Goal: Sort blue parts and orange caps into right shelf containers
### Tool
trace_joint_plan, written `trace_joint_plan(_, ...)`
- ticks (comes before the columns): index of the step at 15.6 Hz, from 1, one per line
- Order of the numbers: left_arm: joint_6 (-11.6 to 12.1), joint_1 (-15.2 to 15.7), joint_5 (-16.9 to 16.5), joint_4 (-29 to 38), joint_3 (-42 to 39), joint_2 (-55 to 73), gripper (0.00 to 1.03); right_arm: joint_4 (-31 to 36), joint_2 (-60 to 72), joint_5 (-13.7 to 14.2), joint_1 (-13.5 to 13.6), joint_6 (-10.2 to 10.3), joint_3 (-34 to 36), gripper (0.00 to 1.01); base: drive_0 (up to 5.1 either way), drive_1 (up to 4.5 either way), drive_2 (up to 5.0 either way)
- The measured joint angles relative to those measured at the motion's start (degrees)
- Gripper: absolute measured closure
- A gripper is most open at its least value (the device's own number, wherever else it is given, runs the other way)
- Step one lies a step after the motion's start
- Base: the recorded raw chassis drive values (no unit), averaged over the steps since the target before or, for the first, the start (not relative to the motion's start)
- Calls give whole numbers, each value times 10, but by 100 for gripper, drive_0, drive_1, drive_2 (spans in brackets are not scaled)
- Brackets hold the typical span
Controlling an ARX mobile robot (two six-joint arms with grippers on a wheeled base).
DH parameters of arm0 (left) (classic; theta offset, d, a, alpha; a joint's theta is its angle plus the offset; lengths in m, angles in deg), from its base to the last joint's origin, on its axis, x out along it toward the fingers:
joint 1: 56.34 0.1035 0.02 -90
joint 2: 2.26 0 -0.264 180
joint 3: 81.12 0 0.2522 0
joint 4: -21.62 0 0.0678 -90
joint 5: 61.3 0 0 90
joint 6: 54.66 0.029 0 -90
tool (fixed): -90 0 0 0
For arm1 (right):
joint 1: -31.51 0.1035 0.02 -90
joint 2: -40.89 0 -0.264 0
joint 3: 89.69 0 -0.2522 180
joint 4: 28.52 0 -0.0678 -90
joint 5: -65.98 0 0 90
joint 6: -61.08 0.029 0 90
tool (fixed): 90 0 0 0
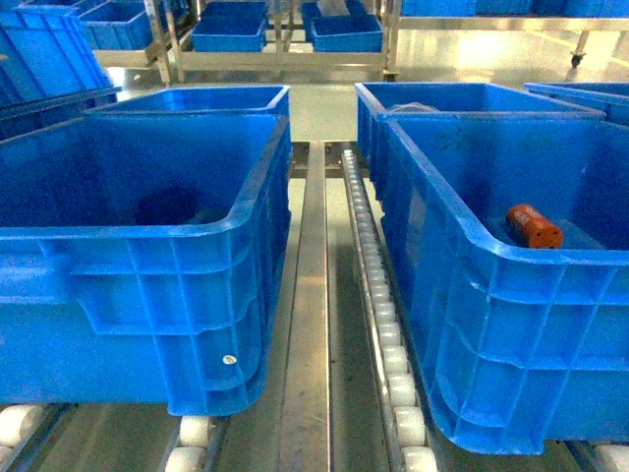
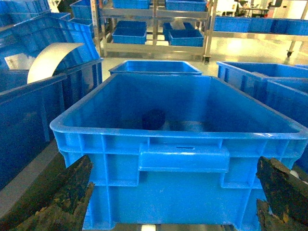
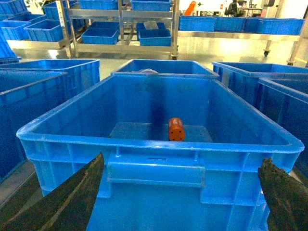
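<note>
One orange cap [image 1: 534, 226] lies on its side on the floor of the near right blue crate [image 1: 462, 236], one of the right shelf containers; the right wrist view has the cap [image 3: 176, 129] mid-floor. My right gripper [image 3: 180, 197] is open in front of that crate's near wall [image 3: 159, 147], below the rim, nothing between its fingers [image 3: 72, 197]. My left gripper [image 2: 173, 197] is open before the left crate [image 2: 178, 134]. A dark blue lump [image 2: 154, 119] rests inside it, too blurred to name as a blue part. Neither gripper shows in the head view.
A roller track [image 1: 378, 295] and a metal rail [image 1: 313, 295] run between the two front crates. More blue crates [image 1: 462, 98] stand behind them, and racks with crates [image 1: 275, 39] line the back. A white curved sheet [image 2: 48, 60] sits in a crate at far left.
</note>
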Motion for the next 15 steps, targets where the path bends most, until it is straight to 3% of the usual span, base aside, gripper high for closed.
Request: trace_joint_plan(15,0,0,0,0,0,0,5,0,0,0,0,0,0,3,0,0,0)
